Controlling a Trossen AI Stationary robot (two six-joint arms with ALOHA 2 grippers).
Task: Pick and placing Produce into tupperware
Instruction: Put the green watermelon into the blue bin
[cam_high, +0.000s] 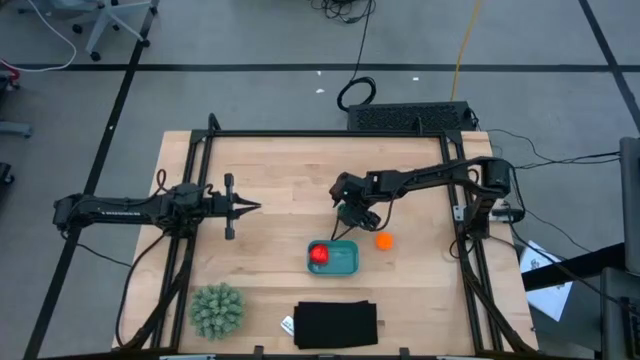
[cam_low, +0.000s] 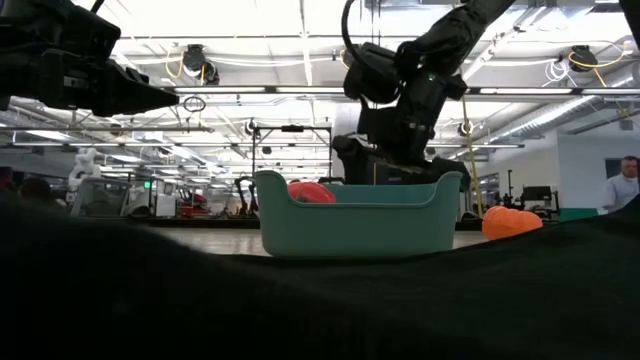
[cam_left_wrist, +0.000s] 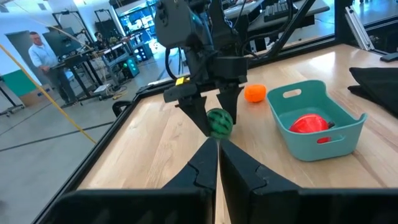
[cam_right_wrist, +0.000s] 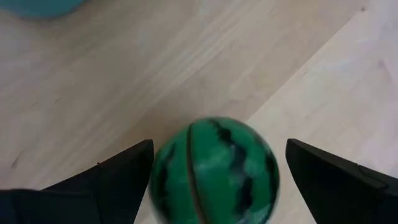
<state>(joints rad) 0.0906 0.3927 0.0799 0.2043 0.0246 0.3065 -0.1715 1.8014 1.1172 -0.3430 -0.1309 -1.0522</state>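
The dark green striped piece (cam_right_wrist: 214, 171) lies on the wood between the open fingers of my right gripper (cam_left_wrist: 219, 126), which points down at it just beyond the teal tub's (cam_high: 347, 268) far side. The red piece (cam_left_wrist: 308, 123) sits inside the tub. On the table by the tub's right end rests the orange piece (cam_high: 384, 240). In the low view the tub (cam_low: 350, 225) hides the green piece. My left gripper (cam_high: 250, 207) is shut and hovers over the table's left half, touching nothing. My right gripper comes at the green striped piece from above, one finger (cam_right_wrist: 121, 174) on each side of it. One finger's edge meets the piece's outline in the right wrist view and a narrow gap shows at the other; whether it touches, I cannot tell.
A spiky pale-green ball (cam_high: 217, 310) sits near the table's near-left corner. A flat black rectangular object (cam_high: 336, 324) lies at the near edge, in front of the tub. Bare wood stretches between the two arms. A person (cam_left_wrist: 40, 53) stands in the room beyond.
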